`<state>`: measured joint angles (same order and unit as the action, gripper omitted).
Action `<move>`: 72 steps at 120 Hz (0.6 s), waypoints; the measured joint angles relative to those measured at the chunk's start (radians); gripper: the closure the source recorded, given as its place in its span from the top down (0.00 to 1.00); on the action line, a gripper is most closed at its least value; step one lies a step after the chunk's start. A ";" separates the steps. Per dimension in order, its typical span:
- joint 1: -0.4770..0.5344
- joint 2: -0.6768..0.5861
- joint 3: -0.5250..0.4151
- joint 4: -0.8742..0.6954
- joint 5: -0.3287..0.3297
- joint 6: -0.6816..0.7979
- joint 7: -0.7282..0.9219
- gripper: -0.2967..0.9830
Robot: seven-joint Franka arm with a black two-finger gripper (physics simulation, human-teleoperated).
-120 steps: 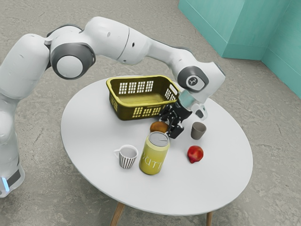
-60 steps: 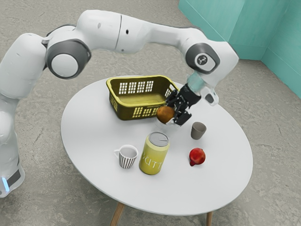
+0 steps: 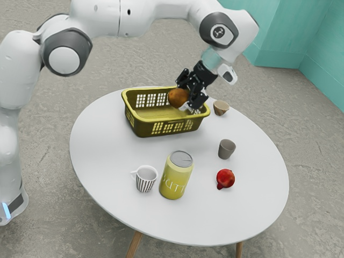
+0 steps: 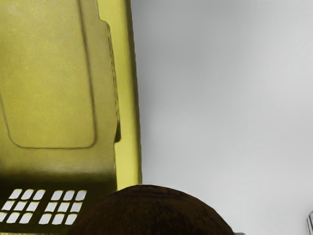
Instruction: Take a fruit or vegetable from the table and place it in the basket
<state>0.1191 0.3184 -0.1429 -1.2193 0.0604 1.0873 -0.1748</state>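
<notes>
In the exterior view my gripper (image 3: pixel 187 101) is shut on an orange-brown round fruit (image 3: pixel 177 97), held up at the exterior view's right end of the yellow basket (image 3: pixel 148 128). The fruit appears over or near the rim there; its exact height above the basket is hard to judge. From the wrist view, the dark top of the held fruit (image 4: pixel 151 213) is under my hand, overlapping the basket's rim (image 4: pixel 128 107). A red fruit (image 3: pixel 226 178) lies on the table.
On the white table (image 3: pixel 118 161) stand a yellow can (image 3: pixel 176 174), a striped mug (image 3: pixel 145 179) and a grey cup (image 3: pixel 226 149). A small brown bowl (image 3: pixel 221 107) is just beyond the basket, toward the exterior view's right.
My gripper has lifted the orange-brown fruit off the table and carried it up and across to the basket. The red fruit has shifted slightly.
</notes>
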 joint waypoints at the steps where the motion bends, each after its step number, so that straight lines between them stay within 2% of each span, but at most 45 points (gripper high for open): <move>1: 0.003 -0.002 0.001 -0.002 0.000 0.000 0.000 0.49; 26: 0.075 -0.056 0.024 -0.090 0.017 0.040 0.017 0.48; 48: 0.084 -0.065 0.075 -0.159 0.027 0.160 0.061 0.48; 72: 0.096 -0.062 0.086 -0.218 0.028 0.286 0.106 0.49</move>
<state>0.2146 0.2565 -0.0572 -1.4373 0.0886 1.3734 -0.0690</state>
